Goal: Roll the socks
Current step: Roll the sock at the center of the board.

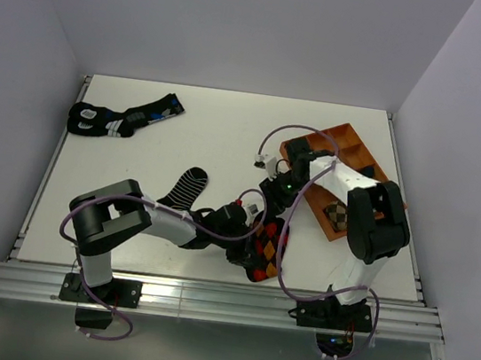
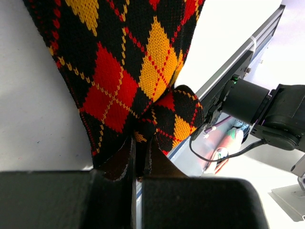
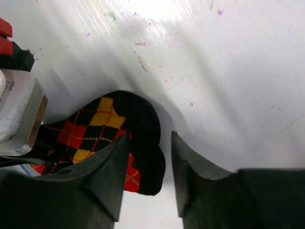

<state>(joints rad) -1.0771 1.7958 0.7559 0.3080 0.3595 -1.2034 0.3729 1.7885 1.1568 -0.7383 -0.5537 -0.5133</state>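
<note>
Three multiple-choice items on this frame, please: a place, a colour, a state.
1. The blue-marked socks lie: A far left; B near right; C centre front.
2. The argyle sock has diamonds of: A green and white; B red and orange; C blue and grey.
3. The left gripper is: A wide open; B shut on the argyle sock; C out of view.
Key: A, they sit by the far left corner; B, the left wrist view shows those colours; B, its jaws pinch the fabric.

White table (image 1: pixel 228 142). Black socks with blue and white marks (image 1: pixel 122 119) lying at far left corner. Orange divided tray (image 1: pixel 351 140) at right edge, angled. Brown-checked bundle (image 1: pixel 336 214) in its nearest compartment, possibly rolled socks.
</note>
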